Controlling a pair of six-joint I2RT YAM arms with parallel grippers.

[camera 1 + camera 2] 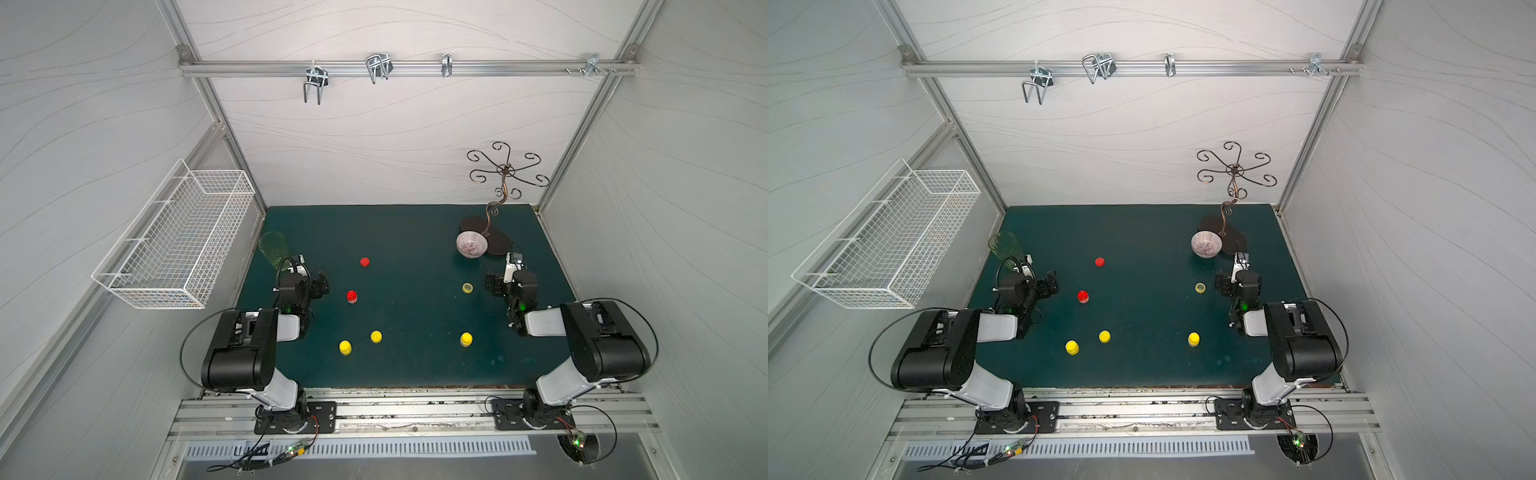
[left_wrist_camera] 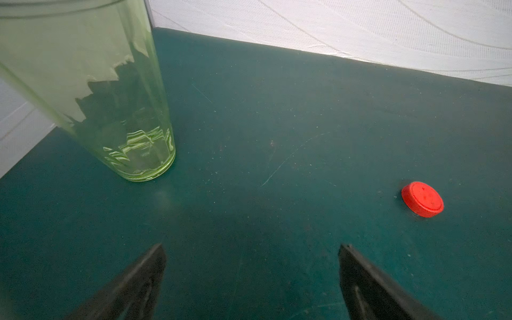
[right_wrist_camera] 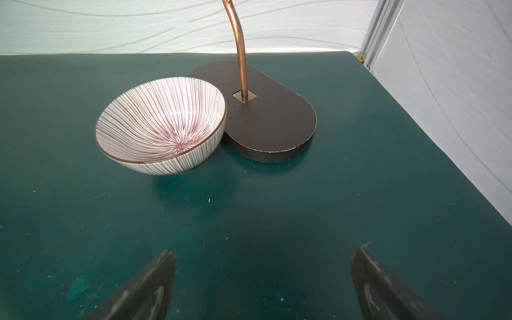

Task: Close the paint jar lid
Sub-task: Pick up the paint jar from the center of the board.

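Note:
An open red paint jar (image 1: 352, 296) (image 1: 1083, 296) stands on the green mat left of centre. Its loose red lid (image 1: 365, 262) (image 1: 1099, 262) lies flat a little farther back, and it also shows in the left wrist view (image 2: 422, 199), well off to the side of the fingers. My left gripper (image 1: 316, 286) (image 2: 252, 246) hovers open and empty just left of the jar. My right gripper (image 1: 498, 286) (image 3: 264, 250) is open and empty over bare mat at the right side.
A green glass tumbler (image 1: 274, 249) (image 2: 110, 110) stands close to the left gripper. A striped bowl (image 1: 471, 245) (image 3: 160, 124) leans on a hook stand's dark base (image 3: 271, 124). A lidless yellow jar (image 1: 467, 288) sits near the right gripper. Yellow-capped jars (image 1: 345, 347) (image 1: 376, 336) (image 1: 466, 339) stand nearer the front.

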